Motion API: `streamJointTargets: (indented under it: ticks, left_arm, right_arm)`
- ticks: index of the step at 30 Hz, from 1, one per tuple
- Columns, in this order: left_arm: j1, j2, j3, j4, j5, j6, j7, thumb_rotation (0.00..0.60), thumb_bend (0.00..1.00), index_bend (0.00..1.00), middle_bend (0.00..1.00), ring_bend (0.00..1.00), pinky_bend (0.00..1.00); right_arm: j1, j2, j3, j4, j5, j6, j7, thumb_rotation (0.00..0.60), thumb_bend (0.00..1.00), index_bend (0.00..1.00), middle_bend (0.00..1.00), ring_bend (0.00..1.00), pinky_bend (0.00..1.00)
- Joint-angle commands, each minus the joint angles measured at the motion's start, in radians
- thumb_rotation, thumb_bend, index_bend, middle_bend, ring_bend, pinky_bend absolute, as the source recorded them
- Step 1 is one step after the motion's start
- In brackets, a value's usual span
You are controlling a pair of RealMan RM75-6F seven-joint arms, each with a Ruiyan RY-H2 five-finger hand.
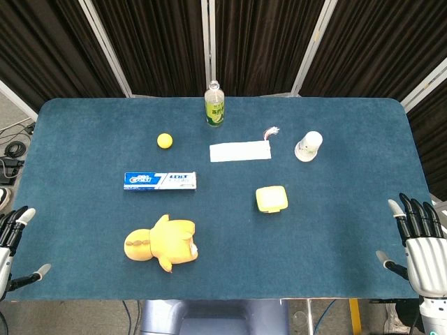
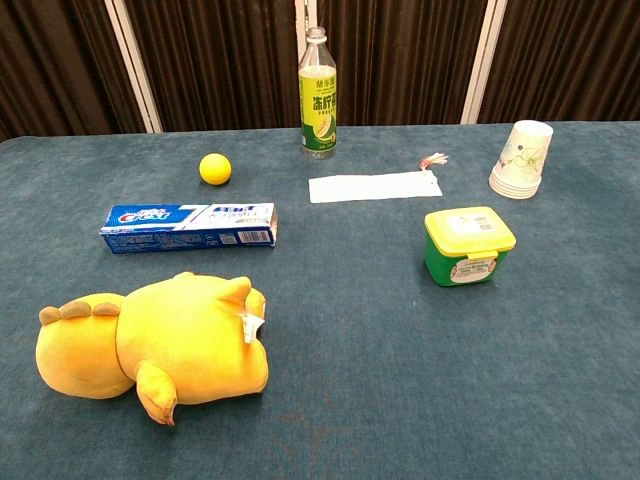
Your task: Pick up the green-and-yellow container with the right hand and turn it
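The green-and-yellow container [image 1: 271, 199] [image 2: 467, 245] is a small green tub with a yellow lid, standing upright on the blue table right of centre. My right hand [image 1: 421, 246] hangs at the table's right front corner, fingers spread, holding nothing, well to the right of the container. Off the left front corner, my left hand [image 1: 12, 244] is likewise open and empty. Neither hand shows in the chest view.
A yellow plush toy [image 1: 162, 243] lies front left, with a toothpaste box [image 1: 160, 181] behind it. A yellow ball [image 1: 164, 140], a drink bottle [image 1: 214, 105], a white flat bookmark [image 1: 240, 151] and stacked paper cups [image 1: 308, 146] sit further back.
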Motion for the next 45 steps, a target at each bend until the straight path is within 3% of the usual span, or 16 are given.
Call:
streamJointTargets:
  ticks: [1, 11, 18, 23, 28, 32, 41, 45]
  left_arm:
    - [-0.001, -0.002, -0.001, 0.002, 0.001, -0.001, 0.000, 0.600, 0.00, 0.00, 0.00, 0.00, 0.00]
    - [-0.011, -0.019, -0.010, 0.020, -0.018, -0.021, 0.011, 0.600, 0.00, 0.00, 0.00, 0.00, 0.00]
    - [-0.031, -0.047, -0.037, 0.035, -0.073, -0.055, 0.053, 0.600, 0.00, 0.00, 0.00, 0.00, 0.00]
    - [-0.040, -0.061, -0.057, 0.038, -0.118, -0.070, 0.076, 0.600, 0.00, 0.00, 0.00, 0.00, 0.00]
    - [-0.051, -0.072, -0.078, 0.050, -0.174, -0.090, 0.101, 0.600, 0.00, 0.00, 0.00, 0.00, 0.00]
    - [-0.056, -0.083, -0.086, 0.055, -0.201, -0.100, 0.119, 0.600, 0.00, 0.00, 0.00, 0.00, 0.00]
    - [-0.071, -0.092, -0.093, 0.066, -0.242, -0.134, 0.128, 0.600, 0.00, 0.00, 0.00, 0.00, 0.00]
    - [-0.076, -0.091, -0.097, 0.071, -0.255, -0.146, 0.120, 0.600, 0.00, 0.00, 0.00, 0.00, 0.00]
  right_arm:
    - [0.001, 0.001, 0.001, 0.000, 0.003, -0.002, 0.002, 0.600, 0.00, 0.00, 0.00, 0.00, 0.00]
    - [0.035, 0.003, 0.007, 0.001, 0.039, -0.076, 0.016, 0.600, 0.00, 0.00, 0.00, 0.00, 0.00]
    - [0.200, 0.000, 0.058, -0.047, 0.090, -0.317, -0.103, 0.600, 0.00, 0.00, 0.00, 0.00, 0.00]
    - [0.378, -0.027, 0.127, -0.090, 0.215, -0.562, -0.217, 0.600, 0.00, 0.00, 0.00, 0.00, 0.00]
    - [0.539, -0.131, 0.166, -0.029, 0.341, -0.717, -0.402, 0.600, 0.00, 0.00, 0.00, 0.00, 0.00]
    - [0.634, -0.226, 0.171, 0.044, 0.431, -0.780, -0.520, 0.600, 0.00, 0.00, 0.00, 0.00, 0.00]
    - [0.789, -0.387, 0.141, 0.146, 0.600, -0.832, -0.713, 0.600, 0.00, 0.00, 0.01, 0.00, 0.18]
    - [0.844, -0.446, 0.114, 0.198, 0.673, -0.831, -0.797, 0.600, 0.03, 0.01, 0.07, 0.00, 0.28]
